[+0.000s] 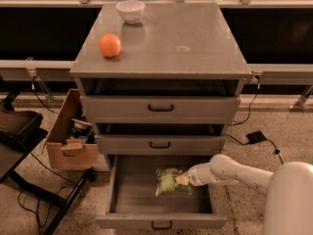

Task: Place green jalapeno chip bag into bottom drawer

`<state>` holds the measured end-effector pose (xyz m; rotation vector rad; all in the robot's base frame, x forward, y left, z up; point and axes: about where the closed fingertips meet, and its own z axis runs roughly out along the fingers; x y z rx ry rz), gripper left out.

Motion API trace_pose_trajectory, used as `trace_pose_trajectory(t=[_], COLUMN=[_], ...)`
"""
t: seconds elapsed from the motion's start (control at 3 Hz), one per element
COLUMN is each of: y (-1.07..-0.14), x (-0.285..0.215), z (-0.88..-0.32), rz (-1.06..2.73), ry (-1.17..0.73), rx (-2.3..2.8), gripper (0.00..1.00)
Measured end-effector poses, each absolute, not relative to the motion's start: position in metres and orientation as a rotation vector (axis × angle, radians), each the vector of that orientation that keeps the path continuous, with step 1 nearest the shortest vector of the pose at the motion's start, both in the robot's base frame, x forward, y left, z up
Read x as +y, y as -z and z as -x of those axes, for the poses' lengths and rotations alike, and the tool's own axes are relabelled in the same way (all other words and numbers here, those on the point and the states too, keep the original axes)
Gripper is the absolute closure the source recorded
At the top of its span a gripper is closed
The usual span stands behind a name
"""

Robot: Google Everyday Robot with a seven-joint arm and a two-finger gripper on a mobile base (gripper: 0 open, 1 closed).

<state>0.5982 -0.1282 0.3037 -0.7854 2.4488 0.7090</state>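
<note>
The bottom drawer [122, 207] of the grey cabinet is pulled open. The green jalapeno chip bag [170, 181] lies flat on the drawer's floor, right of its middle. My gripper [184, 179] reaches in from the right on a white arm and sits at the bag's right edge, touching it. The two upper drawers [160, 109] are shut.
An orange [110, 45] and a white bowl [130, 10] sit on the cabinet top. A cardboard box [68, 141] with clutter stands on the floor left of the cabinet, beside a black stand and cables. A black adapter [256, 137] lies on the floor at right.
</note>
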Motion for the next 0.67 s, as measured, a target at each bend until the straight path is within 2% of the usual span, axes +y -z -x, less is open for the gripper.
trace_pose_trajectory(t=[0.33,0.67], y=[-0.2916,-0.2916], x=[-0.121,-0.121], z=[-0.603,-0.6029], rz=[0.788,0.788], ry=[-0.721,-0.721], rx=[2.454,2.454], gripper=[0.84,0.62])
